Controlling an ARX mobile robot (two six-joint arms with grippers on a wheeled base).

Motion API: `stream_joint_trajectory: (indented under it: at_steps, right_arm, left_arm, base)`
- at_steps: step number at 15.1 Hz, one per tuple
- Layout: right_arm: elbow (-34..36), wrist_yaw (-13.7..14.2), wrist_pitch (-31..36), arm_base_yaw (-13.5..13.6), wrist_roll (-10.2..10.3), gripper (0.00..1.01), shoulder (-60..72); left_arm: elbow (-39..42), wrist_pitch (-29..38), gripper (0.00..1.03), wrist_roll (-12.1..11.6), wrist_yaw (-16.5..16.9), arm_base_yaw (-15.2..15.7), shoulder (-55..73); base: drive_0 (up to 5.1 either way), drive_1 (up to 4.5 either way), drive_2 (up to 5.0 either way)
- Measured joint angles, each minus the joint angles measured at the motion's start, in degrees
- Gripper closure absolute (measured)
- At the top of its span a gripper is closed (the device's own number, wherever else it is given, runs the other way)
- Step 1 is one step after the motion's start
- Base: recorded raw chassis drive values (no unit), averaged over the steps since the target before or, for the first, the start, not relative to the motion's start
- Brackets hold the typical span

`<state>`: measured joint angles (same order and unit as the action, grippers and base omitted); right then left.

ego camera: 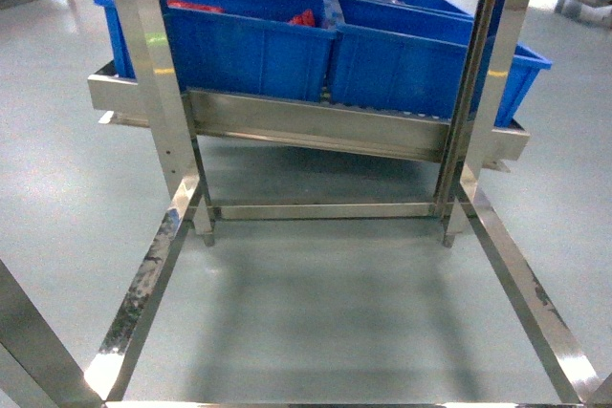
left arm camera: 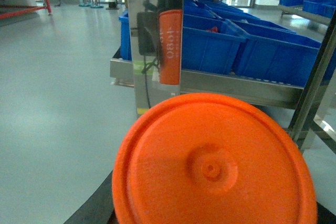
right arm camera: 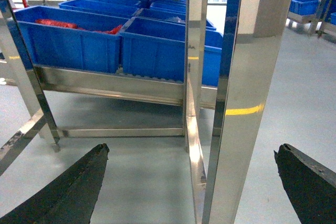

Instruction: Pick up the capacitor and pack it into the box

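Note:
The capacitor (left arm camera: 212, 166) fills the lower half of the left wrist view, its round orange end facing the camera. My left gripper (left arm camera: 210, 219) is shut on it and almost wholly hidden behind it; only dark fingers show at the lower left and lower right. The polished post (left arm camera: 155, 40) ahead mirrors the orange cylinder hanging upright from the gripper. My right gripper (right arm camera: 191, 149) is open, its black fingers (right arm camera: 68, 187) far apart with nothing between them. The box is out of view. Neither gripper appears in the head view.
Blue bins (ego camera: 258, 45) stand in rows on a slanted steel rack (ego camera: 306, 126); some hold red items (ego camera: 301, 18). Steel posts (ego camera: 158, 74) and floor rails (ego camera: 143, 284) frame the grey floor. A steel post (right arm camera: 241, 103) stands close in front of my right gripper.

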<state>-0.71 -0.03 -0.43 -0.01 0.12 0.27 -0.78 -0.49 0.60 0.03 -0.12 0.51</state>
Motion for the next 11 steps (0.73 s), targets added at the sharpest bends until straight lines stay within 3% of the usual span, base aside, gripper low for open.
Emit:
stream_joint_trajectory:
  at_steps: [5, 11]
  right_arm:
    - [0.00, 0.02, 0.11, 0.00, 0.02, 0.03, 0.00]
    - [0.00, 0.07, 0.11, 0.00, 0.02, 0.03, 0.00]
  left_arm:
    - [0.00, 0.07, 0.59, 0.00, -0.02, 0.00, 0.00]
    - [0.00, 0.13, 0.59, -0.02, -0.02, 0.02, 0.00]
  base:
    - [0.0, 0.00, 0.0]
    - [-5.0, 2.45, 2.4]
